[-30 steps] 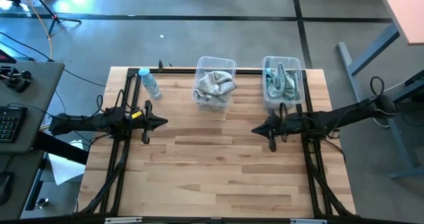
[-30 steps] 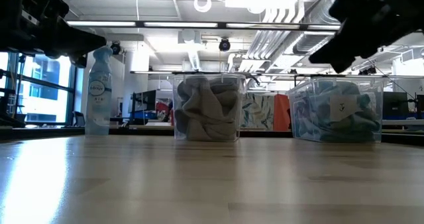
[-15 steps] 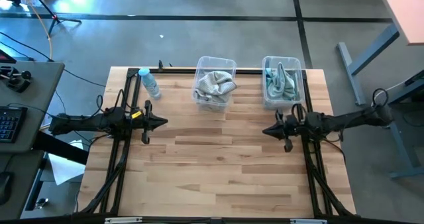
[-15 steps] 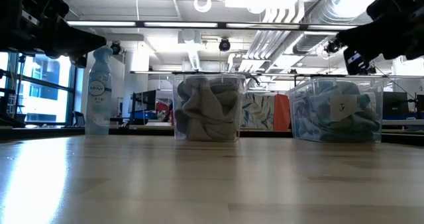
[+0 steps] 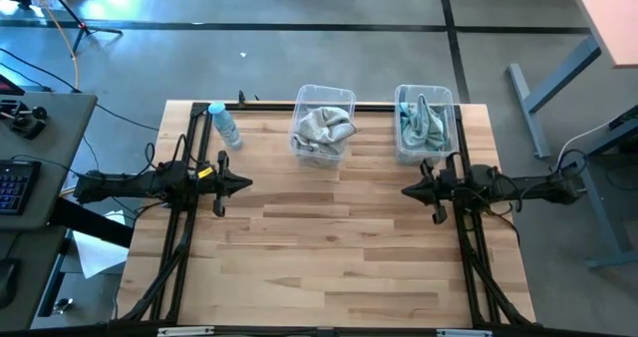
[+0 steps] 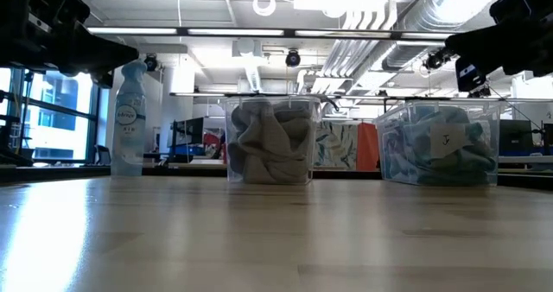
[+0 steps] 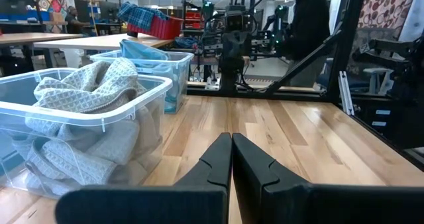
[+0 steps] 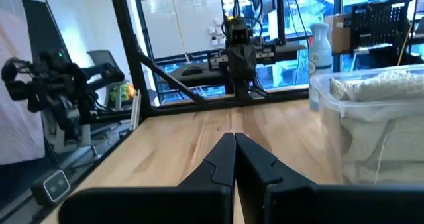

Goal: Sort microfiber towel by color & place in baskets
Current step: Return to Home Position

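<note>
Pale grey towels [image 5: 322,128] lie piled in the left clear basket [image 5: 302,96] at the table's far edge. Blue-teal towels [image 5: 424,121] fill the right clear basket [image 5: 448,96] beside it. In the low view the grey towels [image 6: 270,145] and teal towels [image 6: 441,152] show through the basket walls. My left gripper [image 5: 247,184] hovers shut over the table's left side, empty. My right gripper [image 5: 406,190] hovers shut over the table's right side, just near of the teal basket, empty. The wrist views show each pair of fingers closed together, left [image 7: 231,148] and right [image 8: 234,144].
A small plastic spray bottle [image 5: 226,125] stands at the far left corner of the table [image 5: 329,247]. Black frame rails run along the table's left and right sides. A person in dark clothes [image 7: 310,22] stands beyond the table's right side.
My right arm has drawn back toward the table's right edge, its gripper moving right from near the table's middle to beside the teal basket. The left arm, the towels and the baskets have kept still.
</note>
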